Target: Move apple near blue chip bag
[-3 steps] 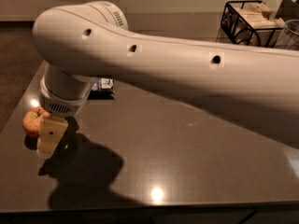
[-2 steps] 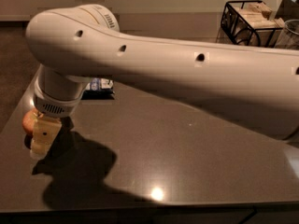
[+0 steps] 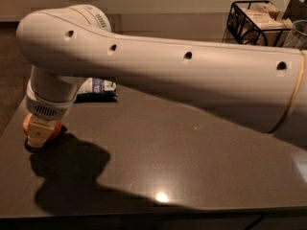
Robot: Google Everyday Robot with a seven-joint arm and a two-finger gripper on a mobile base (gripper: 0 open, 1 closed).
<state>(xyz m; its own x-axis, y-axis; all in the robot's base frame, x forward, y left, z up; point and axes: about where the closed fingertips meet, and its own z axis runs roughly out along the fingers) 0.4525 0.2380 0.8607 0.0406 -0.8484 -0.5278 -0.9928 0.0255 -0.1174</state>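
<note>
The apple (image 3: 27, 123) lies at the table's far left edge; only orange slivers of it show on either side of the gripper. My gripper (image 3: 39, 134) hangs from the big white arm (image 3: 182, 75) and sits right over the apple, hiding most of it. The blue chip bag (image 3: 98, 86) lies flat on the table behind the arm, a short way up and to the right of the apple, partly hidden by the arm.
A dark table (image 3: 182, 162) with its left edge right beside the apple. A black wire basket (image 3: 253, 20) with boxes stands at the back right, with a clear glass (image 3: 297, 32) next to it. The arm spans the table's middle.
The gripper has moved left and down over the apple, which now shows less than before. The chip bag has not moved.
</note>
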